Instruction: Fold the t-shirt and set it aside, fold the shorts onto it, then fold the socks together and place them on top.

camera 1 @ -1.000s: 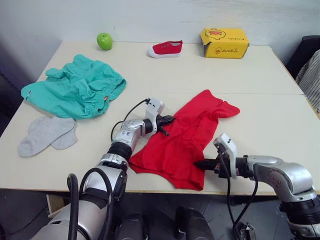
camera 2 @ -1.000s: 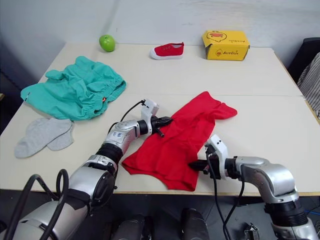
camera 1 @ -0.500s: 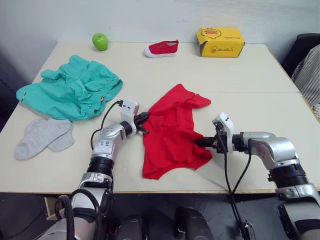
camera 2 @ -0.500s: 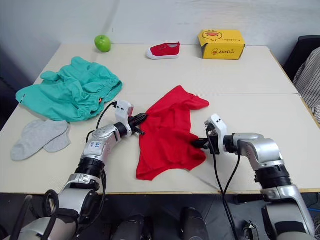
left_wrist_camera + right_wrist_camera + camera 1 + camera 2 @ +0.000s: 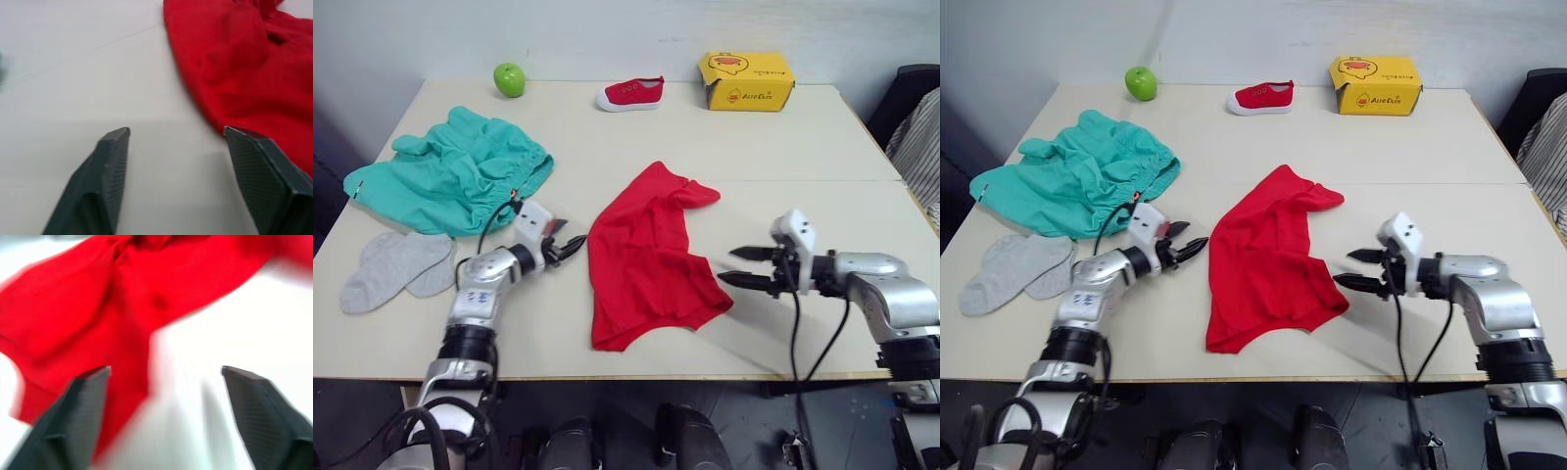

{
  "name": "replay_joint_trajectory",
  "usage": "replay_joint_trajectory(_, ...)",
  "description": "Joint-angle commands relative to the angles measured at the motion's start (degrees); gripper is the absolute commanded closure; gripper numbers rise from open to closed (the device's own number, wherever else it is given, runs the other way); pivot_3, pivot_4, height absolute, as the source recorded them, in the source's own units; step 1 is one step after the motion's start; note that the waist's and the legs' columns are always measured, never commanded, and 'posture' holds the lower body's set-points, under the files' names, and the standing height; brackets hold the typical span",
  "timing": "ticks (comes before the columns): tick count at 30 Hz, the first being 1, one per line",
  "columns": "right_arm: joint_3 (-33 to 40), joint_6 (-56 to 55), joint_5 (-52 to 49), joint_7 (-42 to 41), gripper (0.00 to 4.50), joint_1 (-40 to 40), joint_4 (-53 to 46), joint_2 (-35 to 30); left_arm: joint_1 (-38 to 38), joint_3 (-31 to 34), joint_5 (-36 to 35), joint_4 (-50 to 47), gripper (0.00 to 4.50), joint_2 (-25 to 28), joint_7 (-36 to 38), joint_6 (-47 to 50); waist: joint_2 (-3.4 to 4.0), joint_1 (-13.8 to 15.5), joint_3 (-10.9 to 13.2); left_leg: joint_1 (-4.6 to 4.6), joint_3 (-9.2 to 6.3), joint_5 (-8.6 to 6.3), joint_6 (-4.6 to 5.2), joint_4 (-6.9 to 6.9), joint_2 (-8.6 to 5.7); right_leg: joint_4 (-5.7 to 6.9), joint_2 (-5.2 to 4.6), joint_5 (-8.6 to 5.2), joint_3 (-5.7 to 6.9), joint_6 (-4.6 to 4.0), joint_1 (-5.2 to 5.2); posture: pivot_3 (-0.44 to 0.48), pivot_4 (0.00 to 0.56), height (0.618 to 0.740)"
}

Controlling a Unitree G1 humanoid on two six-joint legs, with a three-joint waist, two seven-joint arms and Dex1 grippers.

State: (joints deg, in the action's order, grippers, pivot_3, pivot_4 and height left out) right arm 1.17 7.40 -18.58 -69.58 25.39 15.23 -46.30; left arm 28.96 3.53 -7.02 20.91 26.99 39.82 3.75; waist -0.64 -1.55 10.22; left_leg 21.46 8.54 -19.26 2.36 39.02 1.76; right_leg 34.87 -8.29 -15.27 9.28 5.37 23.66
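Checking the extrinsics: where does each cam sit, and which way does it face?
Left eye and right eye: on the head, looking forward and down over the table; both arms show.
Left wrist: on the left arm, looking along the open left pincer at the t-shirt.
Right wrist: on the right arm, looking along the open right pincer at the same shirt.
Shared: all four see the t-shirt.

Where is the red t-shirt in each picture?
Left eye view: the t-shirt lies mid-table, between the two grippers.
Right eye view: same spot, centre of the table.
Left wrist view: red cloth past the open left gripper.
Right wrist view: red cloth beyond the open right gripper.
Shared landmark: the yellow box behind it, in both eye views.
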Motion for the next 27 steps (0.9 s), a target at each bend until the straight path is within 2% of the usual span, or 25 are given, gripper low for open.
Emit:
replay_joint_trajectory(1, 0.75, -25.99, 5.11, -6.58, 0.0, -1.14, 9.83, -2.05, -5.69, -0.96, 1.59, -3.88, 0.01, 7.16, 8.32, -13.71, 0.03, -0.04, 0.02, -0.04, 0.04, 0.0, 0.0, -0.02, 0.01, 0.01, 0.01, 0.0, -0.01, 0.0, 0.0, 0.0, 0.15, 0.74)
replay_joint_trajectory(5, -1.64, -48.14, 10.31, -8.09, 0.0, 1.88, 22.04, -1.23, -9.37, -3.99, 6.77, 0.51, 0.01, 14.26, 12.32, -33.48, 0.15, -0.17, 0.09, -0.12, 0.12, 0.01, 0.0, 0.0, 0.02, 0.0, -0.04, 0.0, -0.1, 0.0, -0.02, 0.0, 0.15, 0.74)
replay_joint_trajectory(8, -3.95, -58.76, 13.8, -6.74, 0.0, 5.45, 28.78, 0.89, -8.34, -7.08, 9.53, 3.77, 0.01, 16.26, 13.5, -47.39, 0.3, -0.22, 0.12, -0.26, 0.19, 0.0, -0.01, 0.0, 0.05, -0.14, -0.28, -0.01, -0.21, -0.01, -0.05, 0.0, 0.15, 0.74)
replay_joint_trajectory(11, -6.82, -67.22, 16.84, -5.51, 0.0, 8.93, 34.41, 3.89, -5.14, -12.01, 12.37, 7.1, 0.01, 16.07, 15.2, -57.0, 0.32, -0.22, 0.1, -0.32, 0.18, -0.02, -0.07, 0.0, 0.12, -0.1, -0.29, -0.01, -0.2, -0.03, -0.07, 0.0, 0.15, 0.74)
replay_joint_trajectory(19, -11.49, -78.74, 21.39, -1.39, 0.0, 15.36, 44.21, 9.13, 0.39, -20.44, 16.44, 12.85, 0.01, 12.22, 14.6, -67.59, 0.47, -0.39, -0.02, -0.43, 0.21, -0.01, -0.02, 0.02, 0.11, 0.2, -0.15, -0.01, -0.17, -0.03, -0.2, 0.0, 0.15, 0.74)
replay_joint_trajectory(27, -15.59, -84.46, 27.24, 4.78, 0.0, 19.23, 48.8, 11.27, 4.72, -22.07, 25.6, 17.8, 0.01, 9.04, 7.19, -71.14, 0.65, -0.21, -0.21, -0.88, 0.21, 0.02, 0.08, -0.03, 0.05, 0.22, -0.16, -0.01, -0.17, -0.03, -0.65, 0.0, 0.15, 0.74)
